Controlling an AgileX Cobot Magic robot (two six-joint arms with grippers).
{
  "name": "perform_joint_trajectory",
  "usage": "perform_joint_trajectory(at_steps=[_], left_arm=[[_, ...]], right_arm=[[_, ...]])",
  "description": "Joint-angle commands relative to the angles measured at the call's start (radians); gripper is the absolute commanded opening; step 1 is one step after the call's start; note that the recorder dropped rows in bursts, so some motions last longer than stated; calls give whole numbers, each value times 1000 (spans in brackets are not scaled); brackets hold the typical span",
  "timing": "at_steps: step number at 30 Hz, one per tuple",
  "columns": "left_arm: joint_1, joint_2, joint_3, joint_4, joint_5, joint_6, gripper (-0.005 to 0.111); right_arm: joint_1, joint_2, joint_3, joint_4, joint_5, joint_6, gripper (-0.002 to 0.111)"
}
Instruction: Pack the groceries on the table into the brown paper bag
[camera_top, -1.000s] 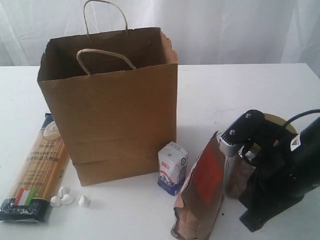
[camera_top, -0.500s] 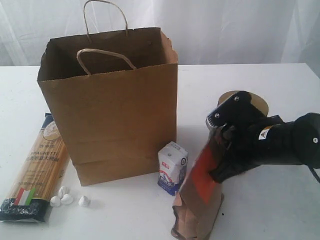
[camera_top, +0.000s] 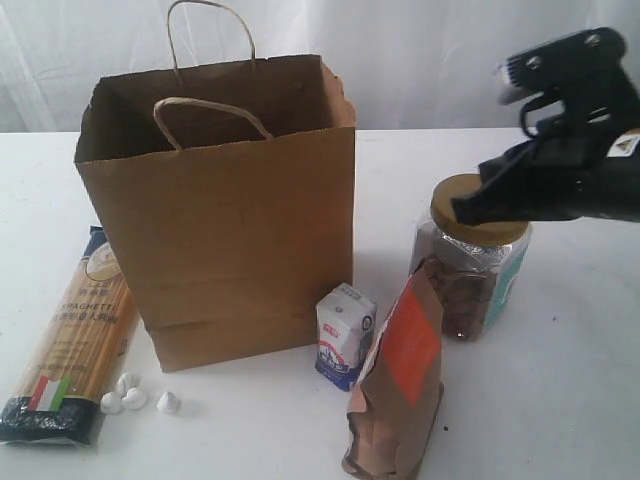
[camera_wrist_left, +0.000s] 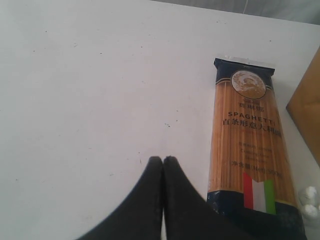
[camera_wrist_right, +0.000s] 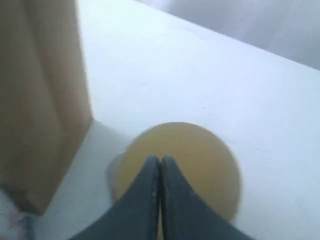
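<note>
Brown creased paper with a red label makes up the small stand-up pouch (camera_top: 400, 390) nearest the front. It leans a little on its own base, just beside the small white-blue carton (camera_top: 345, 335), which stands upright. On the other side, the long clear packet of spaghetti (camera_top: 75, 340) lies flat, probably because it is too tall and thin to stand, with a few small white lumps (camera_top: 135, 398) loose near its dark end. The left gripper (camera_wrist_left: 162, 160) hangs over bare white tabletop (camera_top: 560, 400) next to that packet, its jaws pressed together and empty. Behind the pouch stands the glass jar with a gold lid (camera_top: 470, 265), full of something brown. The right gripper (camera_wrist_right: 160, 161) is poised over that lid, clenched tip to tip and grasping nothing; whether it touches the lid cannot be told. I judge it would have to spread before it could take the jar. Farther back, the tall brown paper bag with twisted loop handles (camera_top: 230, 220) stands upright with its mouth open, apparently so goods can be lowered in from above. All the groceries in sight are outside it, around its foot.
</note>
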Motion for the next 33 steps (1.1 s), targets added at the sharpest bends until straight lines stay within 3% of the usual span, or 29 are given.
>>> perform_joint_trajectory(at_steps=[1,4,7,12,15,18,21,26,27,33], left_arm=[[2,-5,3,-3,-3,0,0],[2,-5,3,-3,-3,0,0],[2,-5,3,-3,-3,0,0],[2,-5,3,-3,-3,0,0],[2,-5,3,-3,-3,0,0],[2,-5,3,-3,-3,0,0],[2,-5,3,-3,-3,0,0],[2,-5,3,-3,-3,0,0],[2,-5,3,-3,-3,0,0],[2,-5,3,-3,-3,0,0]], right_arm=[[-183,24,-2,-2,70,-80,0],[-304,69,8,23,235,-240,0],[-380,79,46,137,243,-287,0],[-389,77,155,306,355,-615,0],[-389,77,236,500,301,-849,0],[-389,77,273,568,271,-969,3],[-389,77,273,581,350,-987,25],[-389,77,271,645,385,-944,100],[-389,77,271,662,376,-948,105],[-389,77,271,662,358,-946,104]])
